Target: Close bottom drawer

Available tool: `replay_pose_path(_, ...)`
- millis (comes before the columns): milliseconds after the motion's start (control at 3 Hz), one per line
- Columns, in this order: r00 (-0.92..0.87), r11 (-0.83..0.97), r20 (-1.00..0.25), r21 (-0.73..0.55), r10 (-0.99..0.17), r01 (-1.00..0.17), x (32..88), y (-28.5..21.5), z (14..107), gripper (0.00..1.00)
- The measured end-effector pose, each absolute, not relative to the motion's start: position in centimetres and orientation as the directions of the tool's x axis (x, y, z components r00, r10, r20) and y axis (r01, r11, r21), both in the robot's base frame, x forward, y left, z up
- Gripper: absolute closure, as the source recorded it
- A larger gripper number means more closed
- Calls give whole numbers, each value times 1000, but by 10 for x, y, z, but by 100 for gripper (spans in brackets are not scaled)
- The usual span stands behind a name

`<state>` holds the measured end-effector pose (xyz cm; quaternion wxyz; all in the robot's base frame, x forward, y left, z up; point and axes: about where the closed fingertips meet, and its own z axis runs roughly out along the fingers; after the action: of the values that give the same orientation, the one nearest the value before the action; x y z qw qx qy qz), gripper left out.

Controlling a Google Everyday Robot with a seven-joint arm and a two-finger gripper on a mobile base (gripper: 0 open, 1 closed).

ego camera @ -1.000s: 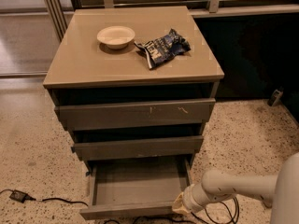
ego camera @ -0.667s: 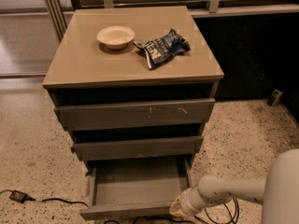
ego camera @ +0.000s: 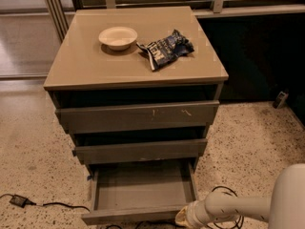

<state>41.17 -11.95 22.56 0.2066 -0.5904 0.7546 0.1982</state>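
Observation:
The bottom drawer (ego camera: 138,191) is the lowest of three grey-brown drawers and stands pulled out, its shallow box empty. Its plain front panel (ego camera: 131,215) runs along the lower edge of the view. My gripper (ego camera: 182,217) is at the end of a white arm coming in from the lower right, and sits at the right end of that front panel. The middle drawer (ego camera: 140,150) and the top drawer (ego camera: 138,116), with yellowish scratches, stand slightly out above it.
On the cabinet top (ego camera: 86,66) are a white bowl (ego camera: 118,36) and a dark snack bag (ego camera: 167,47). A black cable with a plug (ego camera: 19,200) lies on the speckled floor at left. Another cable (ego camera: 231,194) loops by my arm. A dark wall stands behind right.
My arm and gripper have moved down a little at the drawer's front right corner. The drawer stands as far out as before.

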Motion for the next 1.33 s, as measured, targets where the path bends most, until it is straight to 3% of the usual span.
replay_pose_path(1000,-184,229,-518,-23,-835,-973,435,-121,184,100)
replay_pose_path(1333,-184,229,-518,-24,-835,-973,435,-121,184,82)
